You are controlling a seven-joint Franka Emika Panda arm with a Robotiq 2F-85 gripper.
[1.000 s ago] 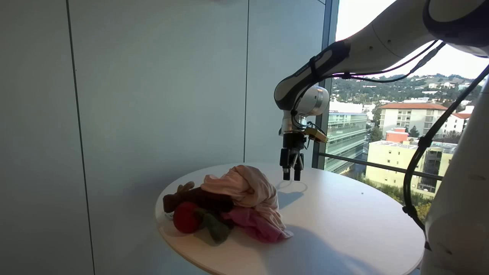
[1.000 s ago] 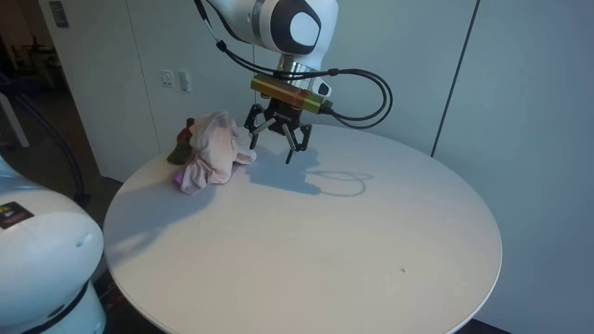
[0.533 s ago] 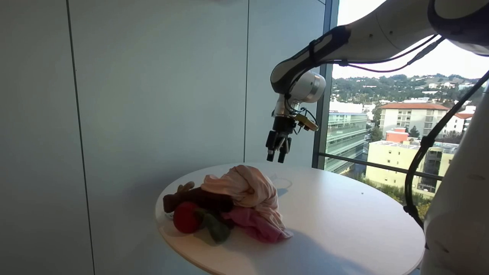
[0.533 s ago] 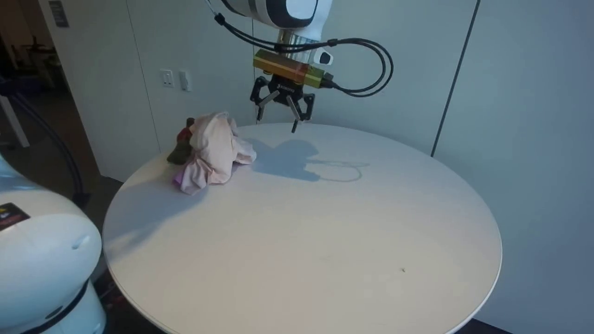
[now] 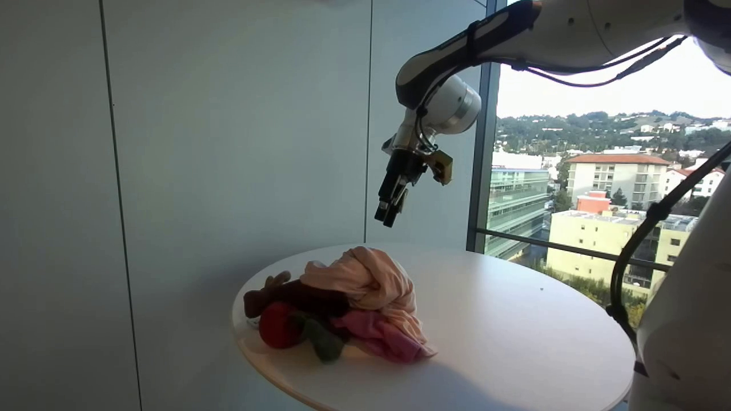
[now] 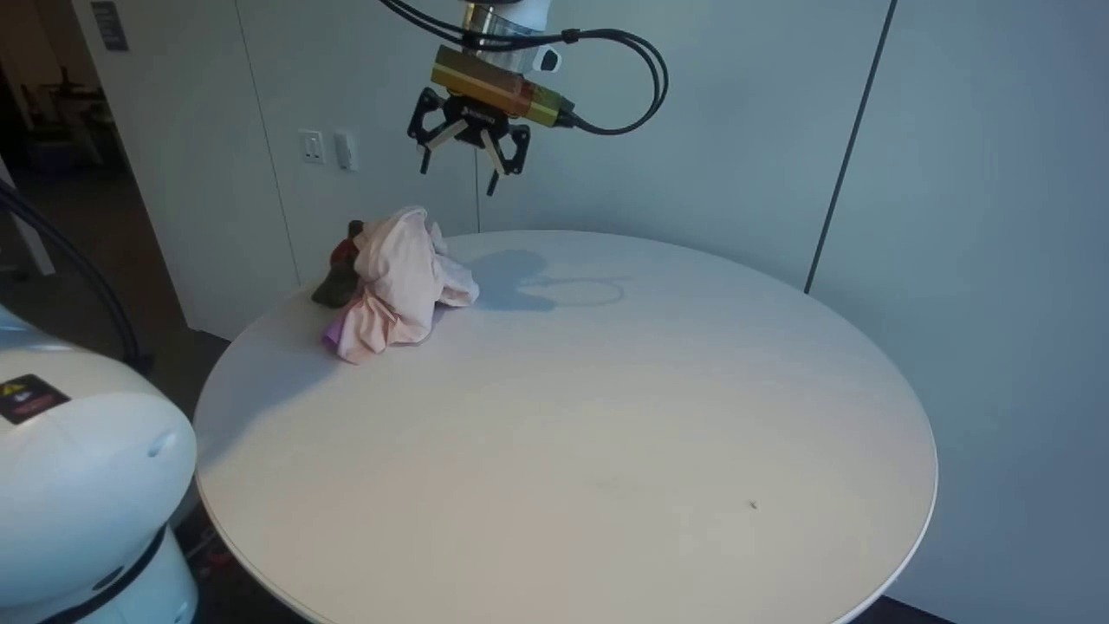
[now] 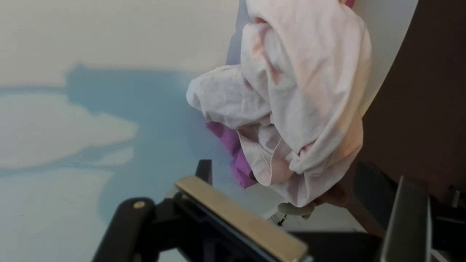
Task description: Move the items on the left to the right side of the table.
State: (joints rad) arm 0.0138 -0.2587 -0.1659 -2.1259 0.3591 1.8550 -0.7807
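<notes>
A pile of soft items sits on the left side of the white table. A pale pink cloth lies crumpled on top; it shows in both exterior views (image 5: pixel 365 279) (image 6: pixel 400 277) and the wrist view (image 7: pixel 309 72). A magenta cloth (image 5: pixel 380 339) pokes out beneath it. Beside it are a round red item (image 5: pixel 278 326), a dark brown item (image 5: pixel 288 299), a green item (image 5: pixel 324 341) and a small tan piece (image 5: pixel 278 279). Their lower parts are partly hidden. My gripper (image 6: pixel 458 176) is open and empty, tilted, in the air above and beside the pile, touching nothing.
The round white table (image 6: pixel 606 433) has its edge close behind the pile. A grey wall (image 6: pixel 710 130) stands behind the table. The white robot base (image 6: pixel 87 485) stands at the table's side. A window (image 5: pixel 588 171) is past the table's far side.
My gripper has risen, moved toward the pile and tilted, and its shadow has shifted with it. It stays open. The pile shows no clear change.
</notes>
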